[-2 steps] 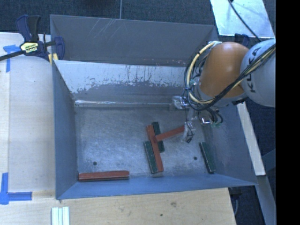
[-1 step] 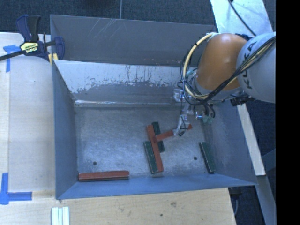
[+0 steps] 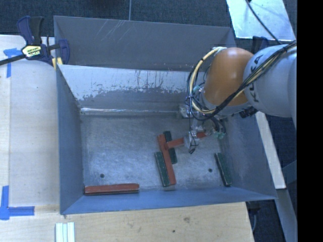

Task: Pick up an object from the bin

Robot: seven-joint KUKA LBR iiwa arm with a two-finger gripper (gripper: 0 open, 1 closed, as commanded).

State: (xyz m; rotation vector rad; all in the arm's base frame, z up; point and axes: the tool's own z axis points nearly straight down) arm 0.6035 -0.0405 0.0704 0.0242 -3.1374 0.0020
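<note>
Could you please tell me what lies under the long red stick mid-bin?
A dark green stick lies beside the long red stick; whatever is directly beneath is covered.

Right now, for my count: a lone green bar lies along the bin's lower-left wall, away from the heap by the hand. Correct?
No: the camera view shows that bar is red-brown, not green. It does lie along the lower-left wall of the bin, away from the heap by the hand.
</note>
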